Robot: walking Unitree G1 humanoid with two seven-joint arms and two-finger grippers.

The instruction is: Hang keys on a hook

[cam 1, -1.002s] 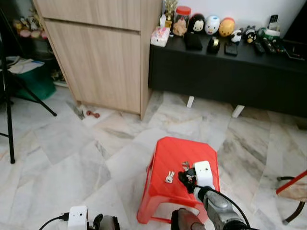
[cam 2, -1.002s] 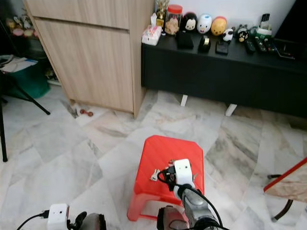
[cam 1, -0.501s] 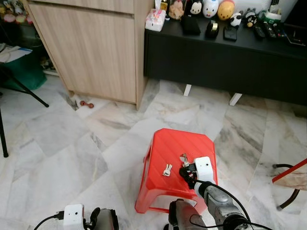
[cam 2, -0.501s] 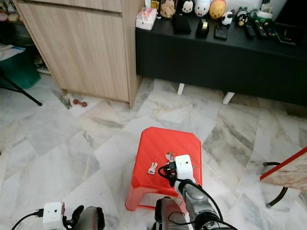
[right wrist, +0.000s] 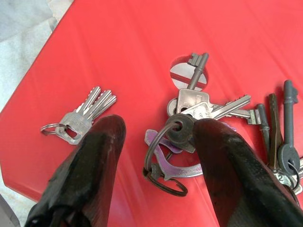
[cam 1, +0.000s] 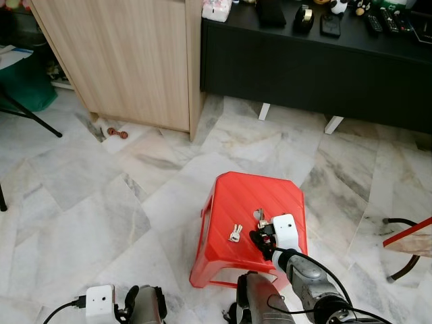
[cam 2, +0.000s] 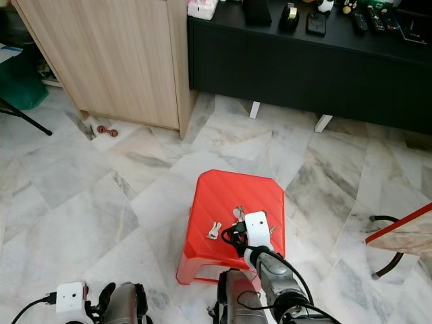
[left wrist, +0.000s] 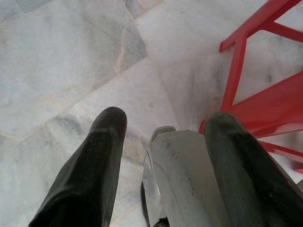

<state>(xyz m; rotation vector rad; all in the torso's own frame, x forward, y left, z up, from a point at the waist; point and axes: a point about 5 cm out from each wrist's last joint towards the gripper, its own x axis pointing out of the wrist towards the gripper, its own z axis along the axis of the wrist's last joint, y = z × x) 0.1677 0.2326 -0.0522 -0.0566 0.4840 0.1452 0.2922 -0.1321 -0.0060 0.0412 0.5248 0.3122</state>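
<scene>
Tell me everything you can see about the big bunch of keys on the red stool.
The big bunch of keys lies flat on the red stool, near the hole in its seat. It looks like metal: several silver and darker keys fanned out, joined by dark rings, with a purple tag among them. The right gripper hangs over it, open, one finger either side of a ring. A smaller set of keys lies apart beside it.

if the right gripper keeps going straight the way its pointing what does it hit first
Most likely the large key bunch on the red stool: the right gripper is open, with the ring between its fingers. The small key set lies off to one side. Depth is uncertain.
</scene>
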